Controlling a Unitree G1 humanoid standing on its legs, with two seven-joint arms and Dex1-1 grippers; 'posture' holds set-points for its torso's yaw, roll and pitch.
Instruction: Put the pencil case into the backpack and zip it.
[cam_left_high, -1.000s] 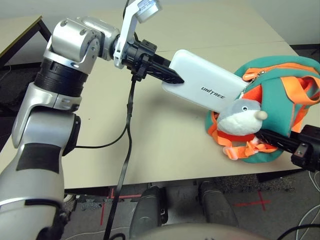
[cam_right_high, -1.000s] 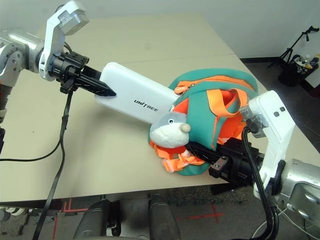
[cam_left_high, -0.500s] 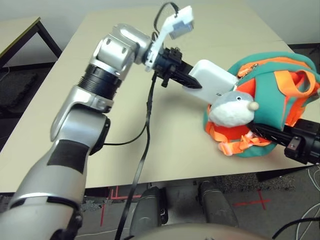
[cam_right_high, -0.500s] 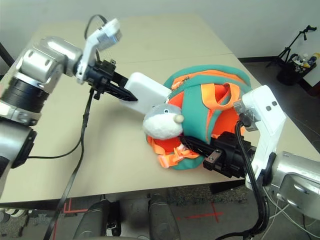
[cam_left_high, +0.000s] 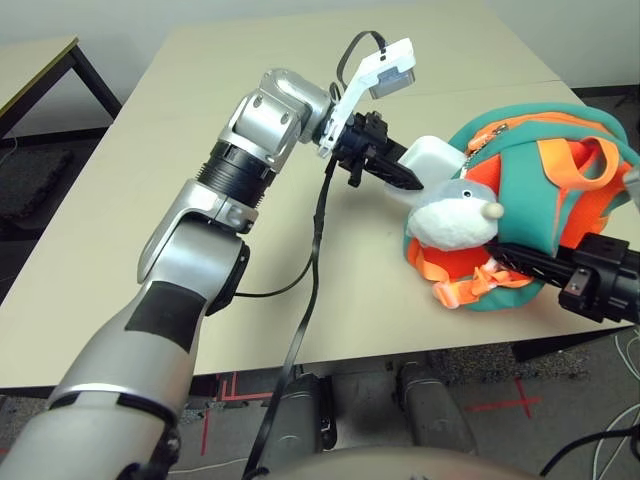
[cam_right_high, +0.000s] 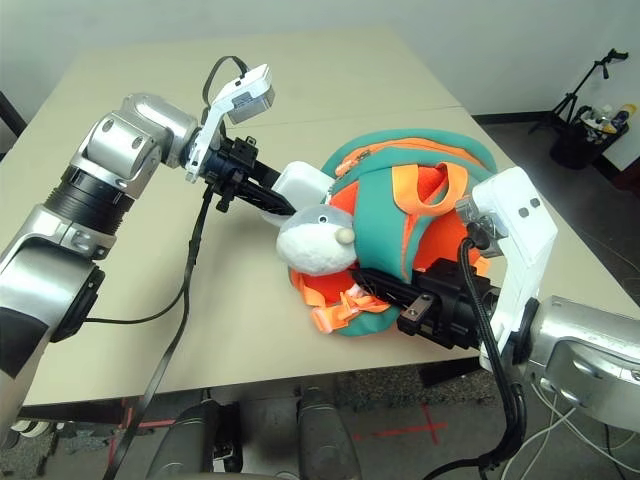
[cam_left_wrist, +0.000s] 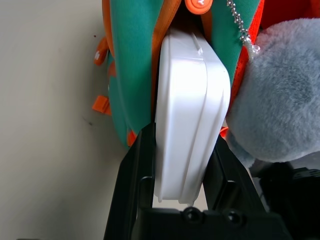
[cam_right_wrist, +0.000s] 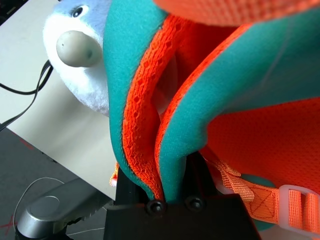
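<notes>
Pencil case (cam_left_wrist: 190, 110): flat white hard shell with rounded corners and a seam line along its edge; its far end is pushed into the backpack's opening, its near end outside.
Backpack (cam_left_high: 540, 180): small, teal with orange straps and orange mesh, lying on the beige table (cam_left_high: 180, 200); a grey-and-white plush animal (cam_left_high: 455, 212) hangs at its front.
Left gripper (cam_left_wrist: 180, 175): fingers clamped on the pencil case's near end.
Right gripper (cam_right_wrist: 175, 195): fingers pinching a teal-and-orange fold of the backpack.

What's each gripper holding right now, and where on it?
Left gripper: flat white pencil case, pinched at its outer end, far end inside the bag opening. Right gripper: orange-and-teal backpack, clamped on its teal edge.
</notes>
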